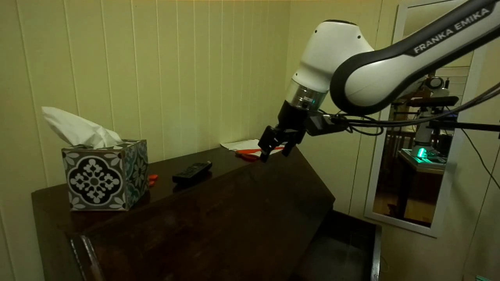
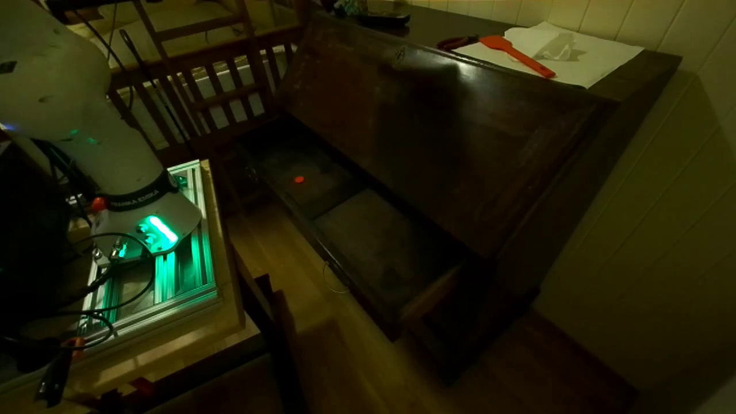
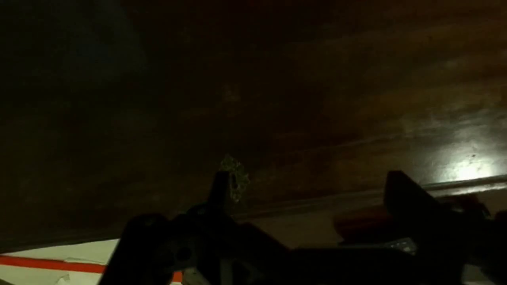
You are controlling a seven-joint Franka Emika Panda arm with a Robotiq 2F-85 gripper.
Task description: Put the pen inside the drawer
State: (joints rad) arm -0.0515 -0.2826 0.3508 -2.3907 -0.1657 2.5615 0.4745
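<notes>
The dark drawer (image 2: 379,241) is pulled out below the desk's sloped front and has a divider across it. It also shows in an exterior view (image 1: 336,249). A small round orange-red thing (image 2: 299,179) lies in its far section; I cannot tell what it is. I see no clear pen in any view. My gripper (image 1: 275,153) hangs near the desk's upper edge, in front of the red utensil. In the wrist view its fingers (image 3: 309,174) are wide apart with nothing between them, over the slanted front. In an exterior view only the arm's base shows.
On the desk top are a patterned tissue box (image 1: 95,183), an orange object (image 1: 152,180), a black remote (image 1: 192,171), red-handled pliers (image 2: 457,43), and a red spatula (image 2: 520,56) on white paper (image 2: 609,57). The dark slanted desk front (image 2: 425,115) rises above the drawer. Walls stand behind.
</notes>
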